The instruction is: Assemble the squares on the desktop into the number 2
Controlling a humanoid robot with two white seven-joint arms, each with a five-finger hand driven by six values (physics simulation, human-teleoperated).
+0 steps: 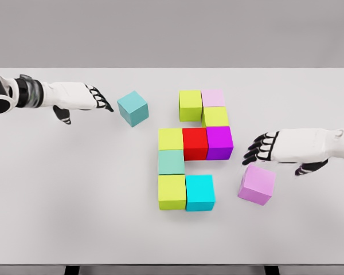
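Nine coloured cubes are sitting packed together in the middle of the white bench [74, 217], forming most of a blocky figure. Its top row is showing a lime-green cube [190, 105] touching a pale pink cube [213, 97], with another lime cube [216, 117] just below the pink one. The middle row is running from a yellow-green cube [171, 138] through a red cube [195, 143] to a purple cube [219, 142]. Below the yellow-green one a mint-green cube [171, 161] is sitting, then a lime cube [172, 191], with a cyan cube [200, 192] touching that one's side.

Two cubes are lying loose. A teal cube [132, 107], turned at an angle, is resting just beyond the fingertips of the left hand [80, 97], apart from them. That hand is reaching over the bench with its dark-tipped fingers [101, 102] extended and relaxed, holding nothing.

A lilac cube [257, 184] is lying just below the fingers [259, 150] of the right hand [295, 146]; whether they are touching is unclear. Those fingers are slightly bent and spread, gripping nothing, and pointing toward the purple cube, which is near but apart.
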